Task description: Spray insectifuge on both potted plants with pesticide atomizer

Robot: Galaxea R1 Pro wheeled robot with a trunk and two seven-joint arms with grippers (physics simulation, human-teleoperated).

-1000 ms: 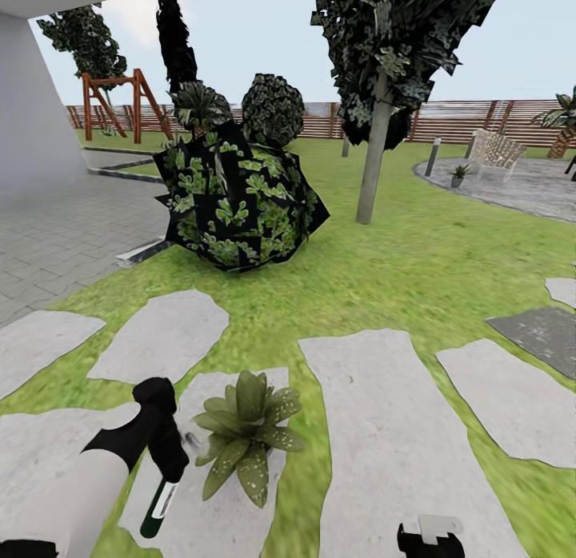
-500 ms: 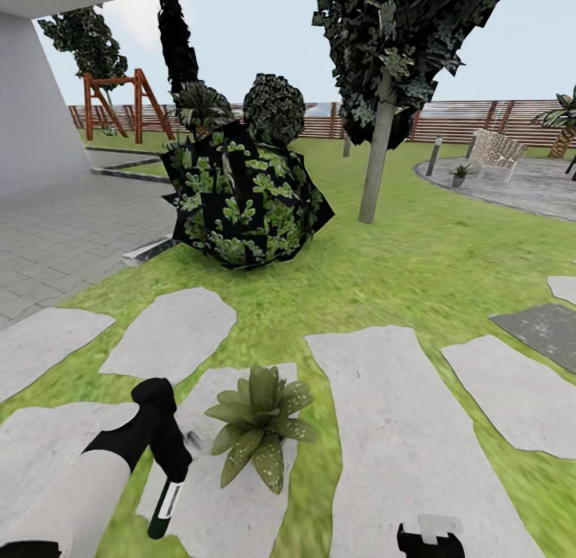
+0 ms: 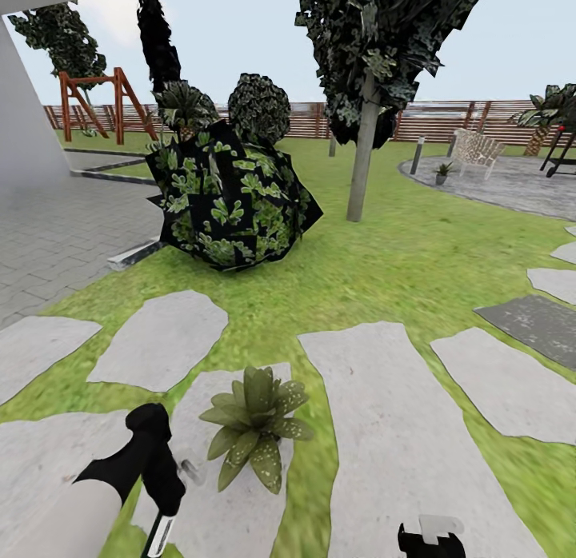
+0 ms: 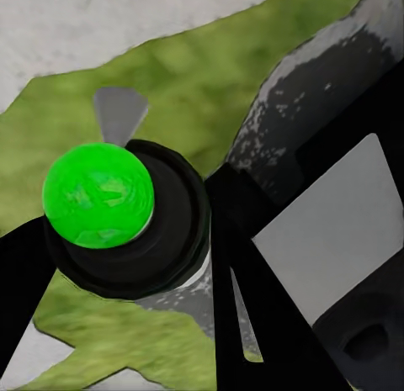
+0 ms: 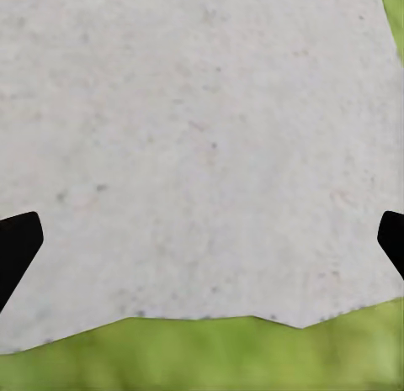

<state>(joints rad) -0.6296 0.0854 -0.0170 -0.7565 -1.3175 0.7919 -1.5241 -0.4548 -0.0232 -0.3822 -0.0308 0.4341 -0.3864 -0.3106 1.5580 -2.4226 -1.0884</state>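
Observation:
My left gripper (image 3: 164, 486) is shut on the pesticide atomizer (image 3: 159, 536), a dark bottle with a pale label that hangs down and is cut off by the picture's lower edge. In the left wrist view its round green end (image 4: 98, 196) sits between the black fingers (image 4: 252, 324). One potted plant (image 3: 252, 430), a speckled green rosette, stands on a stepping stone just right of that gripper, its pot hidden under the leaves. A second potted plant (image 3: 441, 172) stands far off on the round paved patch. My right gripper (image 3: 430, 538) is open over a stepping stone (image 5: 202, 155).
A large dark shrub (image 3: 232, 194) and a tree trunk (image 3: 360, 154) stand ahead on the lawn. Grey stepping stones (image 3: 392, 430) cross the grass. A white chair (image 3: 475, 150), a brown fence (image 3: 448, 120) and a swing frame (image 3: 96, 102) lie farther back. Paving (image 3: 56, 230) runs along the left.
The head camera has turned slightly right, shifting the whole scene left. My left gripper with the atomizer sits lower in the picture, the bottle now cut by the bottom edge.

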